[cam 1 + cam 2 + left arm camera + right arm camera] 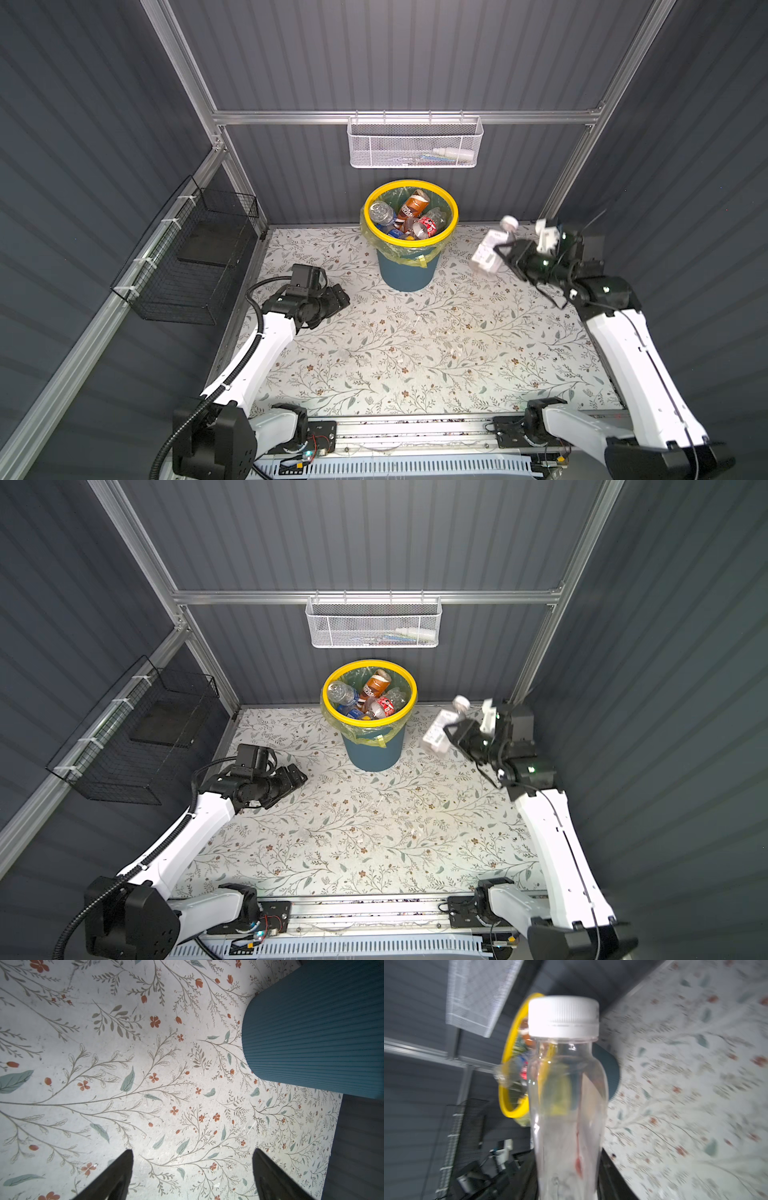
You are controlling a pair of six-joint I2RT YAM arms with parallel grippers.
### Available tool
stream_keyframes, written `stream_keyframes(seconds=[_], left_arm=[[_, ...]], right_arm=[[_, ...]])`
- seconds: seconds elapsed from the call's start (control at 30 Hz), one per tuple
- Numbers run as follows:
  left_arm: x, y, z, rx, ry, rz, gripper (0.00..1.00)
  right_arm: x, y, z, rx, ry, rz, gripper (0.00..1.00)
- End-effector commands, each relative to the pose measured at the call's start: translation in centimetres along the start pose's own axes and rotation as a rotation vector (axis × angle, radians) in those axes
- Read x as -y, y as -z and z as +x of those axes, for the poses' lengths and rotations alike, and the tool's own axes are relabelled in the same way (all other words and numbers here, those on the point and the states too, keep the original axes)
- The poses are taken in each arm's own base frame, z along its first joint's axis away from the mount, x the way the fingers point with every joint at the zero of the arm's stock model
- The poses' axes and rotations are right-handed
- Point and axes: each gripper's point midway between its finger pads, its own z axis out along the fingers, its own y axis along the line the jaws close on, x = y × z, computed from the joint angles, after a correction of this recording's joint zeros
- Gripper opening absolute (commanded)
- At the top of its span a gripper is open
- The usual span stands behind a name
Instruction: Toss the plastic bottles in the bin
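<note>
Matching kit on both sides here: the left arm (266,349) and the right arm (636,365) wear long white shells, capped with chunky black joints and black shoulder housings. A ribbed black hose (248,296) is strapped along the left one with white zip ties (226,387), and a small green light (531,768) glows on a black joint of the right one. Up front, the left gripper (193,1149) shows two dark, tapering fingers (118,1176).

Overhead and close wrist views all share the bin (408,275).
</note>
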Motion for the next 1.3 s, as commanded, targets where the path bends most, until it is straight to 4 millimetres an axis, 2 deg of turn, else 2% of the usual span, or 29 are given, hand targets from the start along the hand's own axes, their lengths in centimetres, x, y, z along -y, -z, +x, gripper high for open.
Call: stream_keyframes(seconds=[0.0,0.03,0.07,0.13,0.2,0.3,0.37,0.5,0.6,0.67,0.8,0.93,1.0,1.17,1.27], left_arm=[[1.7,1.1,-0.9,0.015,0.005,0.059,0.9],[2.0,1.3,-1.1,0.016,0.006,0.067,0.9],[2.2,1.5,-1.2,0.018,0.006,0.073,0.9],[2.5,2.0,-1.4,0.025,0.005,0.081,0.9],[2.5,2.5,-1.5,0.036,0.006,0.085,0.91],[2.1,2.9,-1.6,0.048,0.013,0.084,0.92],[1.5,2.9,-1.5,0.044,0.023,0.076,0.92],[0.5,2.3,-1.5,0.044,0.033,0.065,0.93],[0.2,1.5,-1.5,0.033,0.044,0.065,0.92],[0.1,0.9,-1.6,0.029,0.047,0.062,0.93],[-0.7,0.1,-2.8,0.072,0.049,0.044,0.93],[-3.0,-0.4,-5.4,0.185,0.061,-0.014,0.93],[-4.3,-0.3,-6.6,0.25,0.06,-0.065,0.93],[-7.6,1.1,-9.3,0.446,0.041,-0.245,0.96],[-9.6,2.2,-10.2,0.569,0.033,-0.34,0.98]], right_arm=[[-5.1,-4.6,-1.3,-0.087,0.037,-0.107,0.46],[-6.2,-5.9,-1.9,-0.109,0.038,-0.119,0.49],[-6.3,-7.6,-2.2,-0.147,0.014,-0.12,0.55],[-5.4,-8.9,-2.7,-0.154,-0.001,-0.07,0.71],[-4.6,-8.1,-3.1,-0.115,0.0,-0.043,0.8],[-2.7,-5.1,-3.2,-0.058,-0.019,-0.022,0.85],[0.0,-2.7,-2.5,-0.031,-0.038,0.026,0.84],[7.3,-0.1,0.7,-0.031,-0.109,0.146,0.83],[11.9,0.5,3.6,-0.065,-0.163,0.208,0.81],[14.2,1.4,5.2,-0.065,-0.181,0.242,0.81],[19.0,1.8,6.8,-0.032,-0.196,0.323,0.8],[22.9,2.1,6.2,0.059,-0.143,0.401,0.79],[24.4,2.4,5.3,0.129,-0.073,0.452,0.83],[26.0,2.9,2.7,0.358,0.156,0.475,0.88],[26.8,3.2,1.7,0.479,0.305,0.487,0.91]])
